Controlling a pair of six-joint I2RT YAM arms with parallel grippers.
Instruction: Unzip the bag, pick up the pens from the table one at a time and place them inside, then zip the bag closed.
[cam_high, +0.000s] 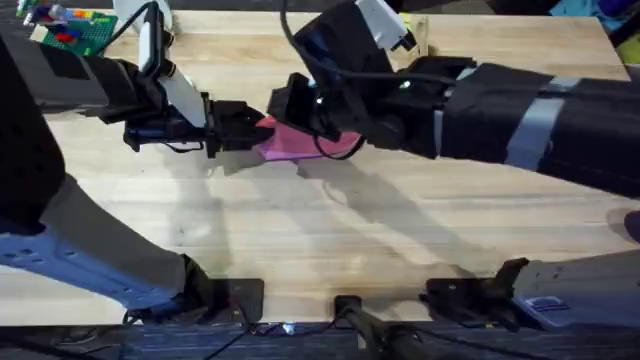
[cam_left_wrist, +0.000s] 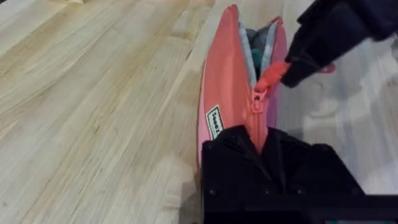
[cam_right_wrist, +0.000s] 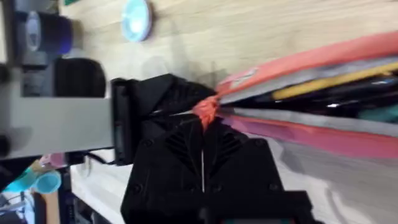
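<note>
Partly hidden: bag (cam_high: 290, 143) between tools.

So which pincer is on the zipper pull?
The right pincer: it pinches the coral zipper pull, while the left pincer clamps the bag at its zipped end.

Small white label (cam_left_wrist: 213, 121) on bag (cam_left_wrist: 227, 87) side; print too small to read.

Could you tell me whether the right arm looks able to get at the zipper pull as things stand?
Probably yes: the right gripper is already shut on the zipper pull of the bag, while the left gripper pinches the bag's closed end. Nothing lies between them.
</note>
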